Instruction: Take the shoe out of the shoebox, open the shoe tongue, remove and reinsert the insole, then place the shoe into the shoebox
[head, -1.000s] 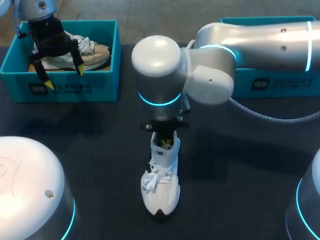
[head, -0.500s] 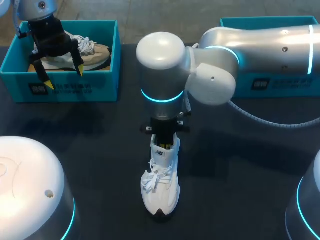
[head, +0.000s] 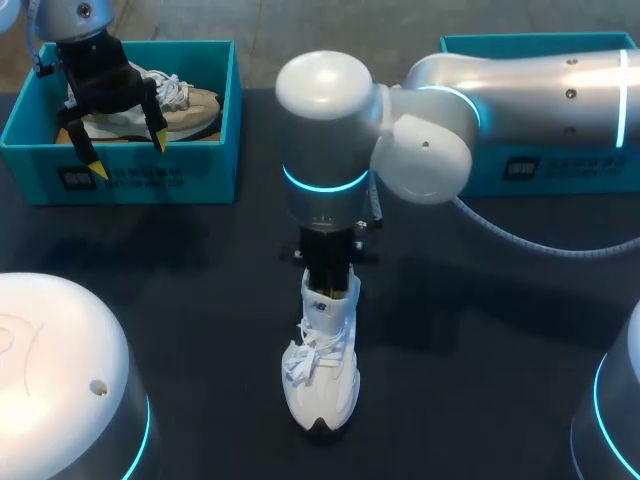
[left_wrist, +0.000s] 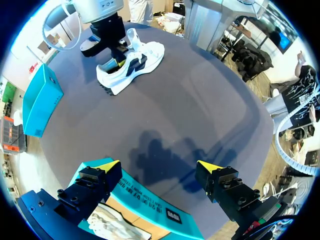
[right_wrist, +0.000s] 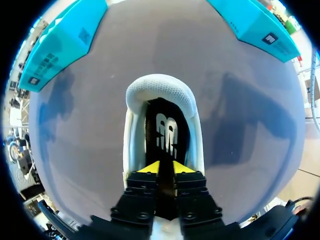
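Right arm's elbow has shifted slightly toward 12 o'clock; the white shoe (head: 322, 380) hasn't moved. Left gripper (head: 128, 155) hangs wide open over the left shoebox (head: 130, 185) at 10 o'clock, parked clear of the work. White shoe sits at 6 o'clock. Right gripper (right_wrist: 163, 167) is down in its mouth, tips slightly parted over the insole (right_wrist: 167, 132), likely there to pull it; can't tell if it's pinched. Right shoebox (head: 540, 170) is at 2 o'clock.

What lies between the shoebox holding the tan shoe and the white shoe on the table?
Only bare dark table lies between the shoebox and the white shoe, as the head view and left wrist view show.
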